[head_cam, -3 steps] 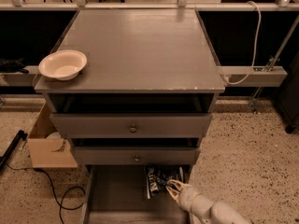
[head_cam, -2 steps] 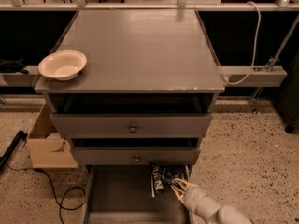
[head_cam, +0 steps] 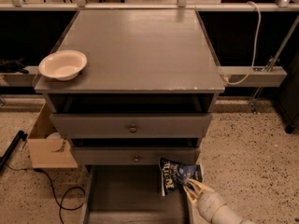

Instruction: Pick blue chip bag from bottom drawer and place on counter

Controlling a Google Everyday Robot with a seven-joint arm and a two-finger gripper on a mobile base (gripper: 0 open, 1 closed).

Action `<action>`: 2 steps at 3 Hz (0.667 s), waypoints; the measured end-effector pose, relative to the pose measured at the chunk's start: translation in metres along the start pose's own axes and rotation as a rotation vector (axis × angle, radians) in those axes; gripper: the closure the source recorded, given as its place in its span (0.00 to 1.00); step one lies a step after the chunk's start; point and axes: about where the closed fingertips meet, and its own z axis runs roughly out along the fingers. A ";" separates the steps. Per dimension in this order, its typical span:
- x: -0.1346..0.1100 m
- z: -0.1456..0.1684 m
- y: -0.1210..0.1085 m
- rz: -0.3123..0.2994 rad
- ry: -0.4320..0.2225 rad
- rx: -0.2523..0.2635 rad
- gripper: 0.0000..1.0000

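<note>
While the blue chip bag (head_cam: 179, 173) is being pinched by the pincer (head_cam: 190, 187), just above the bottom drawer (head_cam: 131, 197), placement on the counter (head_cam: 140, 50), well above, is being awaited.

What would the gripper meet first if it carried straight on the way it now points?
The blue chip bag, held right at the gripper's tip over the bottom drawer. Beyond it, probably the knobbed drawer front, though depth is unclear.

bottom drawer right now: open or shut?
Open. The bottom drawer is pulled out beneath the two knobbed drawers, its grey floor exposed. The end effector is at its right side, gripping the blue chip bag.
</note>
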 end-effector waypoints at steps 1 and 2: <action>-0.003 -0.001 -0.004 -0.005 -0.006 0.009 1.00; -0.011 -0.003 -0.016 -0.021 -0.023 0.035 1.00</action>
